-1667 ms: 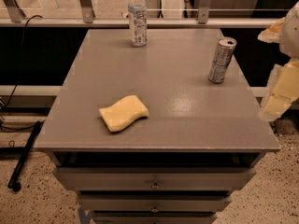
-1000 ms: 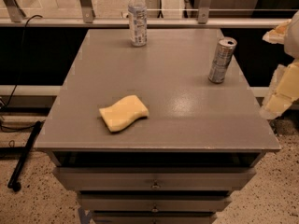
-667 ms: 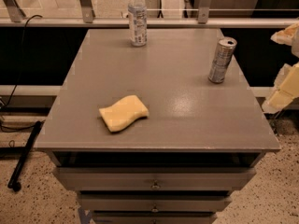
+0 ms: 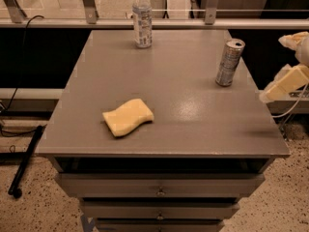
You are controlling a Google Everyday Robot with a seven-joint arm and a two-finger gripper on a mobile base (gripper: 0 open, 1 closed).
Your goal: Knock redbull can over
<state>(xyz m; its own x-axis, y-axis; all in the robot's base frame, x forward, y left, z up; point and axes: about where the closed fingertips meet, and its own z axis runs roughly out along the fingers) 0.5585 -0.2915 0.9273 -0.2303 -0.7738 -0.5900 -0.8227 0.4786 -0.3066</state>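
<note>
The redbull can (image 4: 229, 63) is a slim silver can with blue patches. It stands upright near the right edge of the grey table (image 4: 193, 129), towards the back. My gripper (image 4: 276, 67) is beyond the table's right edge, to the right of the can and apart from it. Its two pale fingers (image 4: 286, 83) are spread apart with nothing between them.
A clear water bottle (image 4: 142, 18) with a white cap stands at the back of the table. A yellow sponge (image 4: 127, 117) lies front left. Drawers (image 4: 159, 191) sit under the tabletop. A railing (image 4: 159, 23) runs behind the table, and a black cable and pole (image 4: 26, 161) lie on the floor at left.
The gripper has shifted slightly at the right edge, its lower finger a little higher. The can, bottle and sponge have not moved.
</note>
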